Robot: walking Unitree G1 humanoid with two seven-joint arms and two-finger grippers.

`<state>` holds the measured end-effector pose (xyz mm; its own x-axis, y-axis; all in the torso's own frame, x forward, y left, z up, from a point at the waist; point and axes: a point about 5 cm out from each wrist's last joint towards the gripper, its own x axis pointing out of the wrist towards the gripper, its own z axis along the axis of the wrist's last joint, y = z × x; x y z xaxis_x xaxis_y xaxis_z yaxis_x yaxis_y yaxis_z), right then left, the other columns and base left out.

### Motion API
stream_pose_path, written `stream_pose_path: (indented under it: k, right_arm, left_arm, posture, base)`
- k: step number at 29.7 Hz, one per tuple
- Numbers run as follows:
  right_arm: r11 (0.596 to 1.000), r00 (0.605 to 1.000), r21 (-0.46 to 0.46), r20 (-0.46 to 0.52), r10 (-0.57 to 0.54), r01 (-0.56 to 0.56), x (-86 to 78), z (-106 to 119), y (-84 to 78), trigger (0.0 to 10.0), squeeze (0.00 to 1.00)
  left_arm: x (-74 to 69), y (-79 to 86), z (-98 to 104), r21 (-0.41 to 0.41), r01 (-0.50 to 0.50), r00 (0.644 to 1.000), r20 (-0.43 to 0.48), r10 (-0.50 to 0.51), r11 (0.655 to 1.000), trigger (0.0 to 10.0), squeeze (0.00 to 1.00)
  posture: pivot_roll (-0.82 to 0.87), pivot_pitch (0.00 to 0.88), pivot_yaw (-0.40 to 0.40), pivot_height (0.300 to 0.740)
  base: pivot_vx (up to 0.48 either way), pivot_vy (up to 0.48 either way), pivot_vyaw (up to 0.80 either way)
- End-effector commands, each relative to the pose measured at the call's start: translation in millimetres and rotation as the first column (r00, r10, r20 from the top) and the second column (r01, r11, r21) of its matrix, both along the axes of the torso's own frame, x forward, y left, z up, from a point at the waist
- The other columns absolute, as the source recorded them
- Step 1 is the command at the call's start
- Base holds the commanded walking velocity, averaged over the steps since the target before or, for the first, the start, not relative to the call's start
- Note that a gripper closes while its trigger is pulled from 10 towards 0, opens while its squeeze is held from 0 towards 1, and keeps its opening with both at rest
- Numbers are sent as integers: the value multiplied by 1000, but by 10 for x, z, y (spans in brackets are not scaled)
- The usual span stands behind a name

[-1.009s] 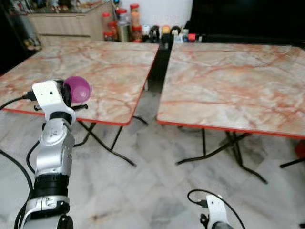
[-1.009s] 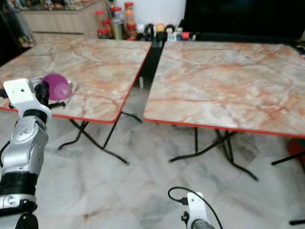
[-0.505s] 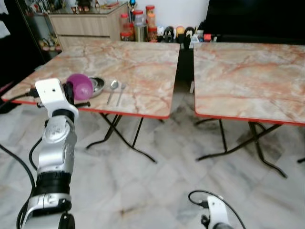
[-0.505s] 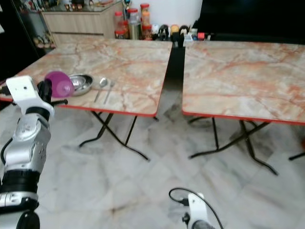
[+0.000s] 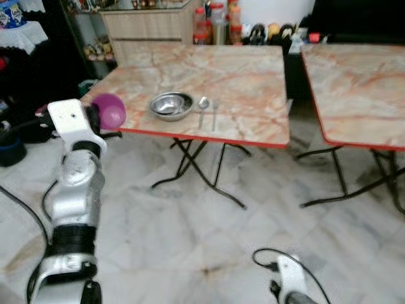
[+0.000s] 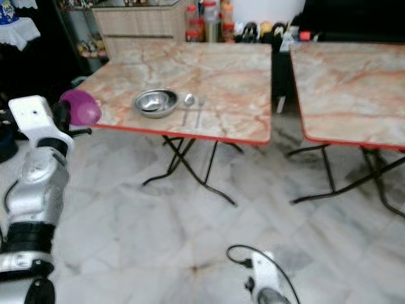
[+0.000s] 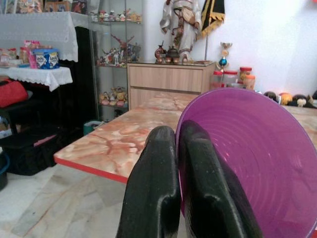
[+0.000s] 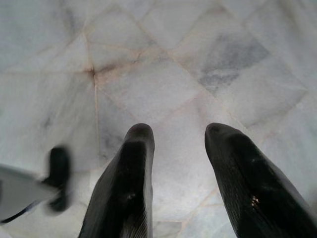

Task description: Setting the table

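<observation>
My left gripper (image 7: 177, 131) is shut on the rim of a purple plastic bowl (image 5: 111, 109), held tilted at chest height just off the near left corner of the left marble table (image 5: 243, 76). In the left wrist view the purple bowl (image 7: 247, 158) opens toward the camera, one finger inside and one outside. On that table stand a steel bowl (image 5: 171, 105), a spoon (image 5: 203, 104) and a fork (image 5: 214, 114) side by side. My right gripper (image 8: 178, 136) hangs low and open over the floor, holding nothing.
A second marble table (image 5: 361, 76) stands to the right across a narrow gap. Folding legs (image 5: 196, 168) cross beneath the left table. A wooden cabinet (image 5: 149, 25) and jars (image 5: 218, 14) line the back wall. A dark shelf area (image 5: 25, 95) is at the left.
The whole view has swung, so both tables now sit further right and the steel bowl, spoon and fork are in sight. The purple bowl stays in my left gripper.
</observation>
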<state>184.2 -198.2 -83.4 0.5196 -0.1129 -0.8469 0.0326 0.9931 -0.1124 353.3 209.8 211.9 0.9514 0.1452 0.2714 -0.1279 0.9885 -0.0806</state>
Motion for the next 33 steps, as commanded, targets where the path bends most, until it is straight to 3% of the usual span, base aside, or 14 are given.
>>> stream_pose_path:
  k: [1,7,10,28,33]
  right_arm:
    - [1000,1000,14,17,3,-3,47,16,54,10000,0]
    - [1000,1000,13,17,-4,4,53,19,53,10000,0]
    - [1000,1000,12,16,-3,2,55,20,51,10000,0]
    - [1000,1000,5,26,1,-1,60,23,51,10000,0]
    - [1000,1000,4,27,1,-1,55,21,53,10000,0]
  left_arm:
    - [-6,62,62,18,-21,1000,19,21,1000,10000,0]
    - [-1,36,98,26,-13,1000,28,12,1000,10000,0]
    - [1,31,101,27,-11,1000,28,11,1000,10000,0]
    - [7,21,142,43,-7,999,41,5,999,10000,0]
    - [20,-4,132,71,4,999,32,-6,997,10000,0]
  posture:
    - [67,0,22,740]
    - [68,0,22,740]
    - [69,0,21,740]
    - [69,0,24,740]
    - [70,0,25,740]
  base:
    - [0,480,0]
    - [0,480,0]
    - [0,480,-800]
    - [0,477,0]
    - [0,0,0]
